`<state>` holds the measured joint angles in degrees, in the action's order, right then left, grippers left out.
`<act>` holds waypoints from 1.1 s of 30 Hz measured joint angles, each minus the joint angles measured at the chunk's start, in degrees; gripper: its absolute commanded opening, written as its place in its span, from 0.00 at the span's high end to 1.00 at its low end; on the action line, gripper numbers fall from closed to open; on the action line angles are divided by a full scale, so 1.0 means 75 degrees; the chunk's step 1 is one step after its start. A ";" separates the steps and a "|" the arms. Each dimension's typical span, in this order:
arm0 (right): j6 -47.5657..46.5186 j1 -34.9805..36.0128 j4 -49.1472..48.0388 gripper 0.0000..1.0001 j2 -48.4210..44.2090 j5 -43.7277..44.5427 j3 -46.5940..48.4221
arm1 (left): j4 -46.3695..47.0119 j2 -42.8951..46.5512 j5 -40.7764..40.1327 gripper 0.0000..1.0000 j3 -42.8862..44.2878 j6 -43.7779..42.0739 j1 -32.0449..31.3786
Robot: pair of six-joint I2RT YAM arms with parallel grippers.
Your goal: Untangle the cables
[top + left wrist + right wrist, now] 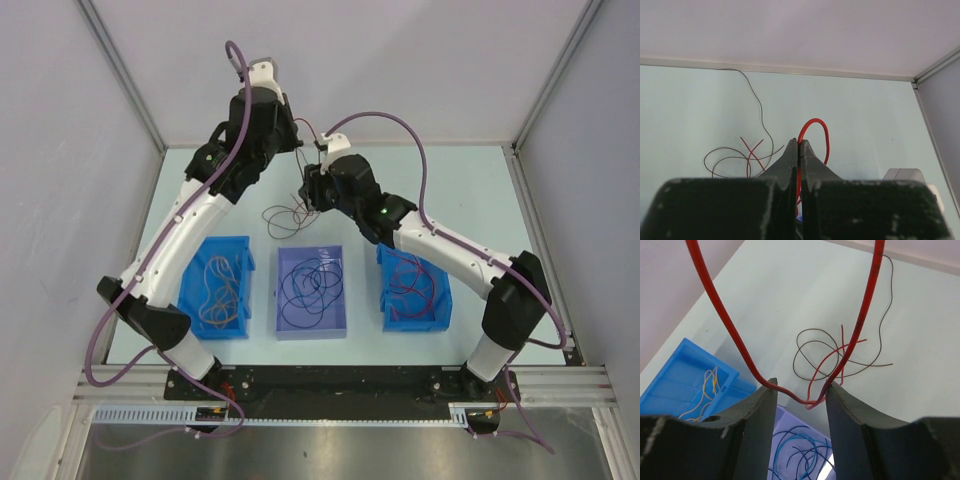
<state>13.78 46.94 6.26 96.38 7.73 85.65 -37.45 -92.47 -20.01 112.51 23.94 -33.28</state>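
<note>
Jaws of the left gripper (799, 144) are pressed tight together and pinch a red cable (821, 131), which bends up in a little arch just past the tips. Jaws of the right gripper (800, 392) are spread apart. The red cable sags down into the gap and lies across both fingertips (767, 390), with its two sides going up and away. Both grippers hang up high over the far part of the pale table (470, 200), close to each other. Under them, on the table, lie the loose cables (290, 215), a small heap of thin dark loops with a thin red piece crossing them. One dark end runs off toward the back wall. Nearer the arm bases sit three bins in a row. In the left blue bin (215, 242) are orange cables (222, 292), in the purple bin (311, 252) in the middle are dark cables (308, 288), and in the right blue bin (415, 322) are red cables (410, 282)
</note>
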 measured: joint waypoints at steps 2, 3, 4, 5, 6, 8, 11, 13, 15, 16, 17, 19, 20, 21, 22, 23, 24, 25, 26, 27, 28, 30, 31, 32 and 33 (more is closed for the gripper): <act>0.0061 0.0020 0.0015 0.53 0.0009 0.0064 0.0000 | 0.0000 0.0000 -0.0035 1.00 0.0000 -0.0003 0.0029; 0.0090 0.0023 0.0015 0.54 0.0009 0.0082 0.0000 | 0.0000 0.0000 -0.0047 1.00 0.0000 0.0000 0.0035; 0.0125 0.0032 0.0015 0.55 0.0009 0.0114 0.0000 | 0.0003 0.0000 -0.0052 0.99 0.0000 0.0000 0.0047; 0.0152 0.0035 0.0017 0.58 0.0009 0.0125 0.0000 | 0.0003 0.0000 -0.0055 1.00 0.0000 0.0000 0.0058; 0.0166 0.0035 0.0020 0.59 0.0009 0.0137 0.0000 | 0.0003 0.0000 -0.0055 1.00 0.0000 0.0000 0.0061; 0.0221 0.0035 0.0044 0.64 0.0009 0.0149 0.0003 | 0.0003 0.0000 -0.0064 1.00 0.0000 0.0000 0.0073; 0.0277 0.0041 0.0070 0.71 0.0026 0.0175 0.0015 | 0.0003 0.0000 -0.0099 1.00 0.0000 0.0003 0.0090; 0.0303 0.0050 0.0096 0.75 0.0050 0.0175 0.0032 | 0.0003 0.0000 -0.0108 1.00 0.0000 0.0003 0.0108; 0.0318 0.0061 0.0111 0.83 0.0073 0.0172 0.0041 | 0.0003 0.0000 -0.0108 1.00 0.0000 0.0003 0.0134; 0.0323 0.0064 0.0128 0.86 0.0079 0.0172 0.0041 | 0.0003 0.0000 -0.0111 1.00 0.0000 0.0003 0.0149; 0.0335 0.0070 0.0152 0.90 0.0082 0.0169 0.0041 | 0.0003 0.0000 -0.0111 1.00 0.0000 0.0003 0.0163; 0.0364 0.0073 0.0184 0.95 0.0082 0.0169 0.0044 | 0.0003 0.0000 -0.0114 1.00 0.0000 0.0006 0.0192; 0.0364 0.0073 0.0210 1.00 0.0082 0.0169 0.0061 | 0.0003 0.0000 -0.0114 1.00 0.0000 0.0006 0.0210; 0.0364 0.0070 0.0227 1.00 0.0082 0.0160 0.0076 | 0.0003 0.0000 -0.0114 1.00 -0.0003 0.0009 0.0221; 0.0361 0.0070 0.0248 1.00 0.0082 0.0157 0.0093 | 0.0009 0.0000 -0.0114 1.00 -0.0012 0.0009 0.0239; 0.0358 0.0073 0.0280 1.00 0.0082 0.0146 0.0117 | 0.0015 0.0000 -0.0114 1.00 -0.0032 0.0012 0.0256; 0.0358 0.0073 0.0294 1.00 0.0082 0.0140 0.0128 | 0.0017 0.0003 -0.0114 1.00 -0.0050 0.0017 0.0277; 0.0358 0.0073 0.0303 1.00 0.0082 0.0137 0.0134 | 0.0041 0.0003 -0.0114 0.99 -0.0085 0.0023 0.0300; 0.0356 0.0073 0.0318 1.00 0.0082 0.0137 0.0140 | 0.0064 0.0009 -0.0114 0.97 -0.0131 0.0029 0.0321; 0.0356 0.0073 0.0335 1.00 0.0082 0.0137 0.0140 | 0.0073 0.0017 -0.0111 0.97 -0.0181 0.0035 0.0344; 0.0356 0.0070 0.0356 1.00 0.0082 0.0137 0.0140 | 0.0079 0.0023 -0.0108 0.96 -0.0230 0.0038 0.0364; 0.0338 0.0070 0.0391 1.00 0.0079 0.0137 0.0140 | 0.0096 0.0047 -0.0102 0.86 -0.0323 0.0079 0.0414; 0.0326 0.0070 0.0393 1.00 0.0079 0.0137 0.0140 | 0.0128 0.0058 -0.0087 0.61 -0.0379 0.0090 0.0440; 0.0318 0.0070 0.0399 1.00 0.0079 0.0137 0.0140 | 0.0154 0.0079 -0.0055 0.50 -0.0446 0.0099 0.0475; 0.0291 0.0070 0.0402 1.00 0.0079 0.0137 0.0140 | 0.0175 0.0108 0.0003 0.42 -0.0522 0.0093 0.0519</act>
<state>15.97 47.46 9.28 96.97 8.75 86.70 -36.14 -91.66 -19.99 108.60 24.64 -29.39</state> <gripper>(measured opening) 0.020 0.285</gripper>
